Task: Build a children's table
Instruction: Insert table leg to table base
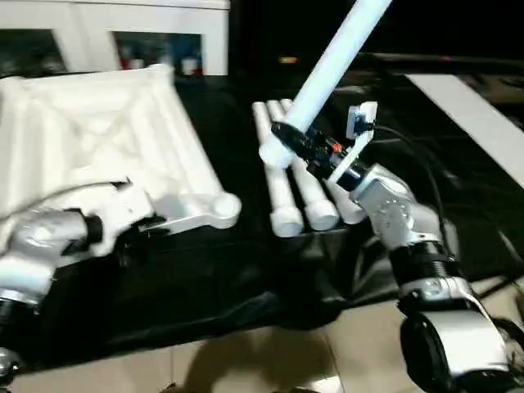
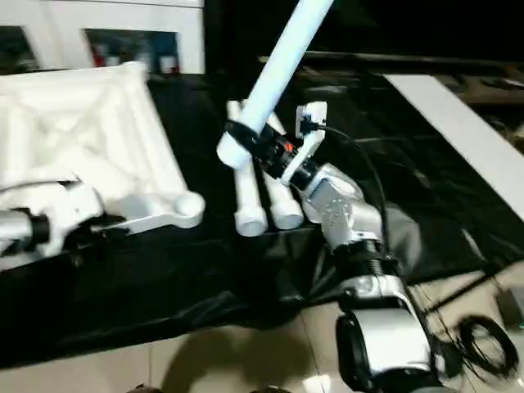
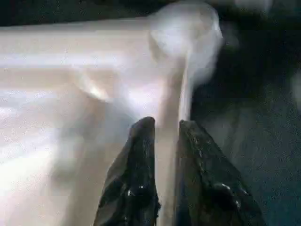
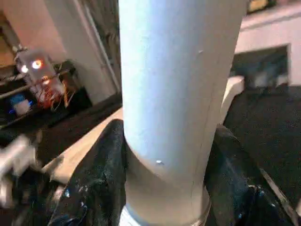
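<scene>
Left gripper (image 3: 164, 141) is pinching the tabletop's (image 1: 98, 139) near rim by a corner socket, looks like. Right gripper (image 1: 296, 146) squeezes one leg (image 1: 327, 70), tilted up off the black table (image 1: 213, 286). Three legs (image 1: 307, 201) lie behind.

Dim room, white plastic glaring against black cloth, left wrist view blurred, soft motion smear

A black-draped work table (image 1: 205, 278) fills most of the view, its cloth hanging in folds over the near edge above a pale tan floor (image 1: 270, 360). Beyond the far edge stands a white cabinet (image 1: 123, 33) with glass doors. A white board (image 2: 458, 123) lies along the right side, and black cables (image 2: 483, 344) lie on the floor.
</scene>
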You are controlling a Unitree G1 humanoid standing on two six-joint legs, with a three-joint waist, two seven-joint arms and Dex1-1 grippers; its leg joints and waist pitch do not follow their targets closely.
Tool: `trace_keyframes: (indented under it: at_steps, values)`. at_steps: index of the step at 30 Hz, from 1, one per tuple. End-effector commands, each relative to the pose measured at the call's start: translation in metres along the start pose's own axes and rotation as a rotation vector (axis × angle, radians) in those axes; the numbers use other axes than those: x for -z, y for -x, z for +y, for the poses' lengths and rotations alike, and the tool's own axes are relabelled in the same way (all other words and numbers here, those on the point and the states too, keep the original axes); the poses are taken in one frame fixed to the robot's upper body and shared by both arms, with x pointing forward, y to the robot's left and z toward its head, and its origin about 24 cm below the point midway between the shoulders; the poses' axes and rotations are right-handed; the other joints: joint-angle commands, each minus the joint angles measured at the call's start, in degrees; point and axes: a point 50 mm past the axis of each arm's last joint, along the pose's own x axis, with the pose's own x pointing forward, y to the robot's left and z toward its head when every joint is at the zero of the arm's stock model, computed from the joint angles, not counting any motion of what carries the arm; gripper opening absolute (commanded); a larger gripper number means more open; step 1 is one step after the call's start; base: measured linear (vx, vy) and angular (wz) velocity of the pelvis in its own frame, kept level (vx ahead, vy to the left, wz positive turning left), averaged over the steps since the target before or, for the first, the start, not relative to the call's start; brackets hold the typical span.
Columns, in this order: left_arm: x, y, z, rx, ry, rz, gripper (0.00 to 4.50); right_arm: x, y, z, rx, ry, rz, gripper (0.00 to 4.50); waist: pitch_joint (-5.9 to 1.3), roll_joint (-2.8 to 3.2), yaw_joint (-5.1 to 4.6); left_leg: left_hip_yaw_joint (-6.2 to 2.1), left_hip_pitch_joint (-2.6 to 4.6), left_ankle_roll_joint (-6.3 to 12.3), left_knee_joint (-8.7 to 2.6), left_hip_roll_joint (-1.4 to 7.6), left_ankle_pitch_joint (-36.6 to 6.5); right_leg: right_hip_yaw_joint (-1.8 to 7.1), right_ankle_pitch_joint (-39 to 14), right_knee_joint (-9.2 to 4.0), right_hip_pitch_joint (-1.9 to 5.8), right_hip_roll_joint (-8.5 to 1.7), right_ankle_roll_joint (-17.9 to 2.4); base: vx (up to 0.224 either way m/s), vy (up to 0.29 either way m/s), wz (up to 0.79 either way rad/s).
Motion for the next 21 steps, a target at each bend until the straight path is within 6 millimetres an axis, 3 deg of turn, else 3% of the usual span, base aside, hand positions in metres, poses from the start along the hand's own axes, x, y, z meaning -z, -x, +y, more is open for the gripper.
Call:
trace_keyframes:
  at_steps: [1,2,4,5,7,8,9,10,11,12,13,14,16,21]
  values:
    - [-0.040,0.008,0.011,0.002,0.047,-0.197,0.98,-0.005,0.000,0.006,-0.044,0.027,0.044,1.87,-4.05,2.03,0.37,-0.30,1.09,0.78,-2.48,0.93,-2.2,3.13,12.9,-2.49,3.48,-4.56,-14.1,0.000,0.000,0.00]
    - [-0.040,0.008,0.011,0.002,0.047,-0.197,0.98,-0.005,0.000,0.006,-0.044,0.027,0.044,1.87,-3.99,1.95,0.36,-0.28,1.03,0.38,-2.53,0.92,-2.8,3.14,12.1,-2.47,3.53,-4.55,-14.0,0.000,0.000,0.00]
    - [-0.068,0.004,0.016,0.082,0.224,-0.344,1.16,-0.003,0.000,0.015,-0.145,0.013,0.111,1.87,-4.00,2.00,0.83,-0.25,0.98,-0.48,-2.38,0.88,-3.2,3.01,10.6,-2.40,3.62,-4.48,-13.9,0.000,0.000,0.00]
    - [-0.091,-0.011,0.019,0.086,0.342,-0.508,1.16,0.002,0.002,0.022,-0.237,0.002,0.179,1.87,-3.95,1.85,0.95,-0.24,0.72,-0.75,-2.29,0.90,-3.6,2.94,10.2,-2.35,3.78,-4.42,-14.0,0.000,0.000,0.00]
    - [-0.107,-0.022,0.017,0.122,0.427,-0.603,1.33,0.006,0.004,0.027,-0.301,0.000,0.228,1.87,-3.95,1.86,1.91,-0.04,0.83,-0.55,-1.89,0.97,-4.8,2.94,10.3,-2.60,3.63,-4.63,-14.9,0.000,0.000,0.00]
    - [-0.116,-0.029,0.014,0.160,0.455,-0.638,1.33,0.008,0.005,0.030,-0.337,0.001,0.253,1.87,-3.91,1.67,2.02,-0.21,0.44,-0.38,-1.93,0.98,-4.6,2.92,9.8,-2.59,3.85,-4.80,-14.7,0.000,0.000,0.00]
    - [-0.116,-0.029,0.014,0.160,0.455,-0.638,1.37,0.008,0.005,0.030,-0.337,0.001,0.253,1.87,-3.97,1.47,1.95,-0.27,0.12,-0.42,-1.97,0.96,-4.6,2.86,9.1,-2.50,4.16,-4.84,-14.3,0.000,0.000,0.00]
    - [-0.126,-0.044,0.004,0.230,0.476,-0.654,1.49,0.009,0.007,0.035,-0.393,-0.017,0.275,1.87,-3.99,1.01,1.85,-0.39,-0.09,0.07,-1.93,0.90,-4.1,2.88,7.1,-2.76,4.40,-4.95,-12.8,0.000,0.000,0.00]
    - [-0.129,-0.047,0.002,0.251,0.481,-0.661,1.62,0.009,0.007,0.036,-0.404,-0.022,0.276,1.87,-4.12,1.22,2.17,-0.45,0.13,0.19,-1.86,1.03,-3.7,2.87,6.9,-2.85,4.30,-5.16,-12.5,0.000,0.000,0.00]
    - [-0.138,-0.056,-0.007,0.328,0.515,-0.681,1.69,0.009,0.008,0.038,-0.435,-0.040,0.285,1.87,-4.10,0.84,1.92,-0.36,-0.06,0.48,-1.79,0.92,-3.1,2.89,6.7,-2.85,4.31,-5.03,-12.3,0.000,0.000,0.00]
    - [-0.144,-0.061,-0.012,0.378,0.535,-0.694,1.73,0.009,0.010,0.039,-0.454,-0.050,0.293,1.87,-4.20,1.05,2.19,-0.35,0.21,0.74,-1.62,1.08,-2.9,2.90,6.6,-2.91,3.94,-5.21,-12.5,0.000,0.000,0.00]
    - [-0.149,-0.066,-0.016,0.420,0.558,-0.696,1.81,0.009,0.011,0.040,-0.471,-0.053,0.305,1.87,-4.23,0.79,2.04,-0.36,-0.08,0.92,-1.56,0.97,-2.4,2.84,7.0,-2.77,4.16,-5.04,-12.6,0.000,0.000,0.00]
    - [-0.153,-0.070,-0.021,0.462,0.578,-0.680,2.05,0.010,0.013,0.041,-0.488,-0.055,0.325,1.87,-4.44,0.84,2.07,-0.50,-0.18,1.58,-1.35,1.02,-0.8,2.60,9.0,-2.59,4.14,-5.17,-12.8,0.000,0.000,0.00]
    - [-0.166,-0.074,-0.033,0.596,0.637,-0.689,2.49,0.013,0.017,0.045,-0.531,-0.064,0.382,1.87,-4.27,0.78,1.96,-0.53,-0.25,1.59,-1.19,0.88,-1.5,2.60,7.4,-2.81,4.19,-5.15,-12.8,0.000,0.000,0.00]
